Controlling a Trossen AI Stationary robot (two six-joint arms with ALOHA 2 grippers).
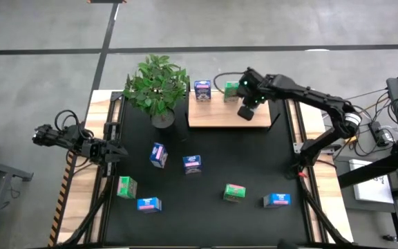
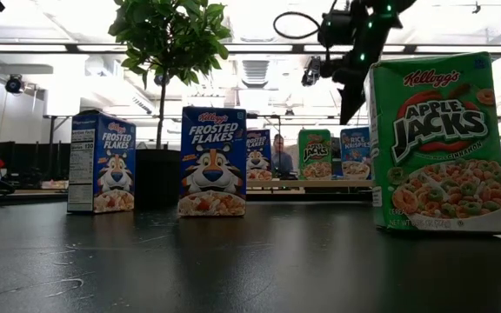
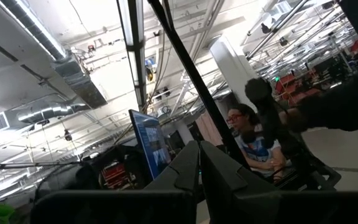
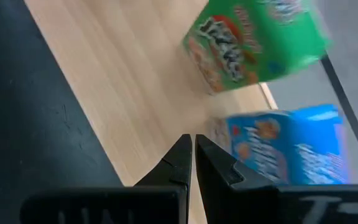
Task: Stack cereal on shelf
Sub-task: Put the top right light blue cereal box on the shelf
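The shelf (image 1: 220,116) is a light wood board at the table's far side. On it stand a dark blue cereal box (image 1: 202,90), a green one (image 1: 232,92) and a light blue one (image 4: 284,149), which my right arm hides in the high view. My right gripper (image 4: 192,144) is shut and slants down over the bare wood just beside the light blue box; the low view shows this gripper (image 2: 348,109) above the shelf (image 2: 320,183). My left gripper (image 1: 116,151) waits shut at the mat's left edge. Several more cereal boxes stand on the black mat (image 1: 206,142).
A potted plant (image 1: 157,86) stands at the shelf's left end. On the mat are dark blue boxes (image 1: 158,155) (image 1: 192,164), green boxes (image 1: 126,187) (image 1: 234,193) and light blue boxes (image 1: 148,205) (image 1: 276,200). A seated person (image 3: 247,134) shows beyond the table.
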